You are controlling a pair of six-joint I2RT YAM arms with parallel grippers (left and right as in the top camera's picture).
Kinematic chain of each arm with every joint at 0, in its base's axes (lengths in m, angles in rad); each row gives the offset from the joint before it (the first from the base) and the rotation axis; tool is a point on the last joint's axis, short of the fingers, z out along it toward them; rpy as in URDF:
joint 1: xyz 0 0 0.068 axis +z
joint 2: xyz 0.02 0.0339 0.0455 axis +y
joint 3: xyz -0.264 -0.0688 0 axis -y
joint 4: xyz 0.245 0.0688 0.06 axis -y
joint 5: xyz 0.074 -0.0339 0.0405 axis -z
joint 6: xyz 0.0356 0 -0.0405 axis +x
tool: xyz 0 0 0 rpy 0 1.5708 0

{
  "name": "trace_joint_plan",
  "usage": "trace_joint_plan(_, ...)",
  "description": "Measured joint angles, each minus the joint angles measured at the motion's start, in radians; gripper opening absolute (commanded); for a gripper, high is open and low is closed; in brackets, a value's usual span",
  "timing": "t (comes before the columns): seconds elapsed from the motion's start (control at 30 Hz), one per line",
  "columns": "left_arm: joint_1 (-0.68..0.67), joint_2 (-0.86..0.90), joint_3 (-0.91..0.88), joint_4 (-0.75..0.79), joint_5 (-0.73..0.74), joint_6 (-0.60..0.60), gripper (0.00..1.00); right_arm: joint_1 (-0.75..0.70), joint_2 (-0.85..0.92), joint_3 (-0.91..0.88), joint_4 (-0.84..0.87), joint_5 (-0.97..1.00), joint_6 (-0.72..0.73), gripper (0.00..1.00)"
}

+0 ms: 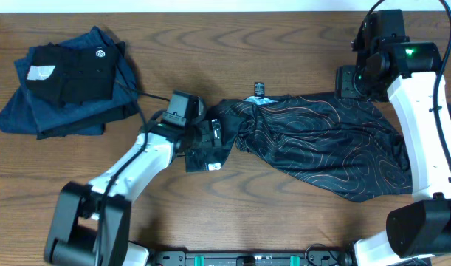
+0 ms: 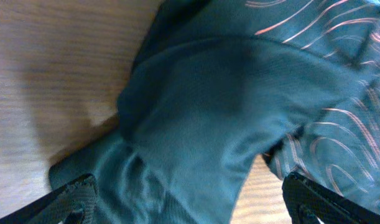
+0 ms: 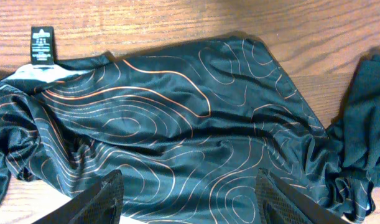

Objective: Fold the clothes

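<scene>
left gripper (image 2: 190,186): jaws spread wide, pinching nothing. I have it low over the cloth. Plain dark fabric fills the gap between the fingers (image 2: 78,196) in the wrist view.
left contact: I can't tell whether the tips touch the cloth or sit just above it.
right gripper (image 3: 188,186): fingers apart with nothing between them, hanging above the shirt, not on it.
shirt: black sports T-shirt with thin orange-white contour lines (image 1: 321,151). It runs from table centre out to 3 o'clock. The 9 o'clock end is bunched under my left gripper and the 3 o'clock end is wider but rumpled.
collar: small black care label (image 3: 42,45) pokes out at the shirt's 12 o'clock edge and lies on the bare wood.
done pile: stack of folded dark clothes, a black piece on top of a dark blue one (image 1: 63,85), at 10 o'clock, well apart from the shirt.
table: brown wood-grain tabletop (image 1: 284,29), with nothing else near the shirt.
step: my read is that I'm laying this shirt out before folding. It's creased and not flat, and no fold is in yet.
next move: close the left jaws on the bunched 9 o'clock end. Bring the right gripper down to the 3 o'clock hem and grip it. Then pull the two ends apart to flatten the shirt.
watch: the fabric looks thin and slippery, so I expect to grab more than one layer at the bunched end. I'd take a single edge, not the wad.
</scene>
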Motion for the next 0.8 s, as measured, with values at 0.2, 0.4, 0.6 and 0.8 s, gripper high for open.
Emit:
trace_joint_plan(0.2, -0.015, 0.091, 0.001, 0.047, -0.001, -0.005, 0.83, 0.000, 0.000, 0.000, -0.002, 0.000, 0.000, 0.65)
trace_joint_plan(0.4, -0.041, 0.098, 0.002, 0.108, 0.002, -0.003, 0.80, 0.000, 0.000, 0.000, -0.002, 0.000, 0.000, 0.64)
trace_joint_plan(0.6, -0.049, 0.098, 0.002, 0.155, 0.002, -0.003, 0.80, 0.000, 0.000, 0.000, -0.005, 0.000, 0.000, 0.63)
trace_joint_plan(0.8, -0.049, 0.098, 0.002, 0.156, 0.001, -0.010, 0.40, 0.000, 0.000, 0.000, -0.006, 0.000, 0.000, 0.62)
